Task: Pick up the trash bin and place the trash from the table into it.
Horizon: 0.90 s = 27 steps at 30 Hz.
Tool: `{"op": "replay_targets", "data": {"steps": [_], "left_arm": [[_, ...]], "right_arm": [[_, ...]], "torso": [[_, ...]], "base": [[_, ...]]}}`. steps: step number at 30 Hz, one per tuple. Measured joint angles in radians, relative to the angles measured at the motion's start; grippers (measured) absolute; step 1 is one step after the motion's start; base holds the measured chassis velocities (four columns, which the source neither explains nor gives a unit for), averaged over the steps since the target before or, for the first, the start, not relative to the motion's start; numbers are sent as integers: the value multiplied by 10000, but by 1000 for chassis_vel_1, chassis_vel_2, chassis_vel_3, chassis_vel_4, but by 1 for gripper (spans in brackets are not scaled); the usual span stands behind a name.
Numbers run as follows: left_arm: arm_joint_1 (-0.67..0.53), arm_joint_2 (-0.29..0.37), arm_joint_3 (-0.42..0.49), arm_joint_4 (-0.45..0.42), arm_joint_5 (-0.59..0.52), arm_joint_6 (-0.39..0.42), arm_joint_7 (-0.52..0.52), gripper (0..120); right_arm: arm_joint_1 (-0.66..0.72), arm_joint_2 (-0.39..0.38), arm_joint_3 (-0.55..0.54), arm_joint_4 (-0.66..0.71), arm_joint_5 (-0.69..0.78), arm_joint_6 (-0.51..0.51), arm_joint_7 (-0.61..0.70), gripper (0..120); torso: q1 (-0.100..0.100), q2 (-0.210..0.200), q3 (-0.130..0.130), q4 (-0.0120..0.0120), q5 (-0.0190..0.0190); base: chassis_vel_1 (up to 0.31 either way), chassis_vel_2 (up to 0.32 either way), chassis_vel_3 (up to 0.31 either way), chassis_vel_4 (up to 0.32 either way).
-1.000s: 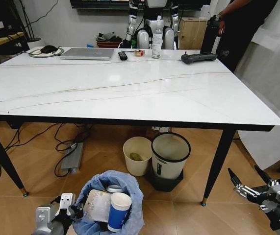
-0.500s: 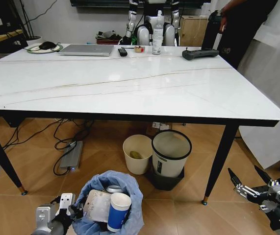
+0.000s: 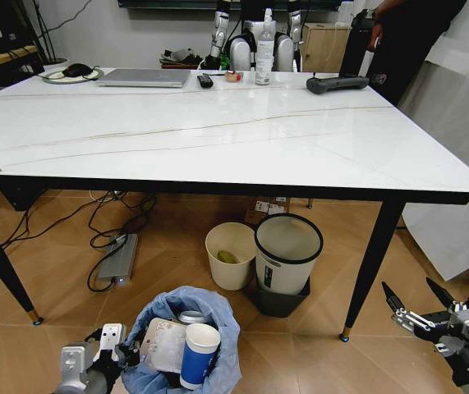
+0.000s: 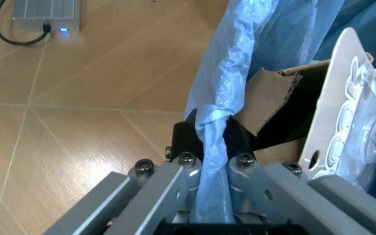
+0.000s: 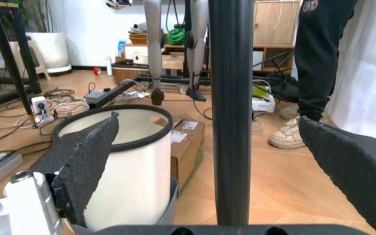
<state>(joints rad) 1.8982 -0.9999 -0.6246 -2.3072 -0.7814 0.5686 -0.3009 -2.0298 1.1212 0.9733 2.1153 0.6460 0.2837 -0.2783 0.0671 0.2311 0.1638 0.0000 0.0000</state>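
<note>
Beside the table — one trash bin pinched by left gripper; right gripper spread wide, empty.

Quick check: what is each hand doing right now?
Left hand: shut on the bin, pinching its bag at the rim.
Right hand: open, holding nothing, low beside the table leg.

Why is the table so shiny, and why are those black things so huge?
In the head view, ceiling light bounces off the glossy table as soft white glare. In the right wrist view, the right gripper's fingers sit right by the lens, so they loom big. In the left wrist view, the floor shows bright streaks too.
</note>
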Motion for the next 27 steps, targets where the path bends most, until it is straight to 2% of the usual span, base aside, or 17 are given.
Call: {"op": "replay_targets", "data": {"steps": [23,27], "left_arm": [[3,-3,4,-66,31,5,2,0],[8,-3,7,-66,42,5,4,0]], "right_arm": [[0,0,0,0,0,0,0,100],[-1,0,0,0,0,0,0,100]], "torso": [[-172,-841,-669,0,0],[-190,-1037,-848,0,0]], "base": [[0,0,0,0],[0,0,0,0]]}}
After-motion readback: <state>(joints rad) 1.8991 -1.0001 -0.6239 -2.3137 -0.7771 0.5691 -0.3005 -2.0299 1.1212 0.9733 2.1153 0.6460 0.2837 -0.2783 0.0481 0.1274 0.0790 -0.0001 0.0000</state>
